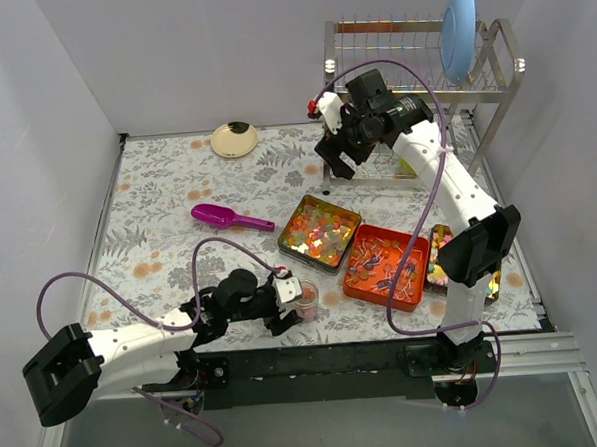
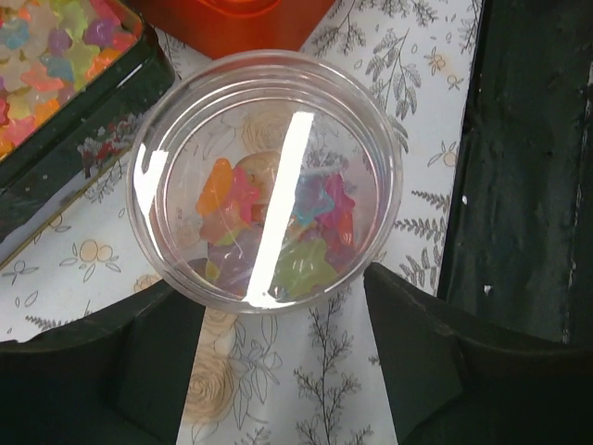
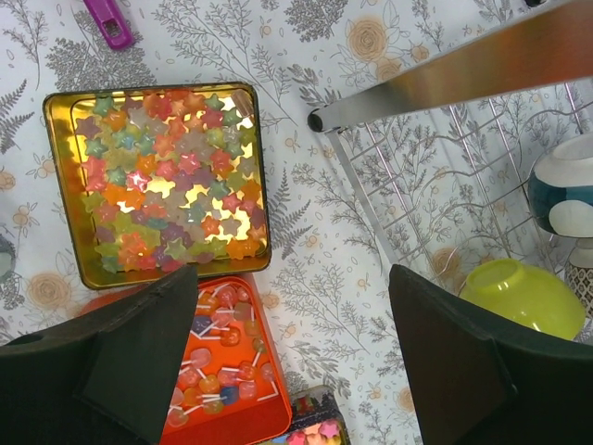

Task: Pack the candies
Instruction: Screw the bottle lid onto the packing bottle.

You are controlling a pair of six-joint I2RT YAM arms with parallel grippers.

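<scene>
Left wrist, clear cup [image 2: 148, 185] of pastel candies [image 2: 278, 236], left gripper [image 2: 275, 292] apart, maybe touching it, right gripper [image 3: 292, 278] spread.

Bright even overhead light, soft shadows, white glare streak across the clear cup [image 2: 153, 218] and its candies [image 2: 230, 199].

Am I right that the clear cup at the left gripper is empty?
Not quite: the cup at the left gripper is not empty. The left wrist view shows several candies lying in its bottom.
</scene>
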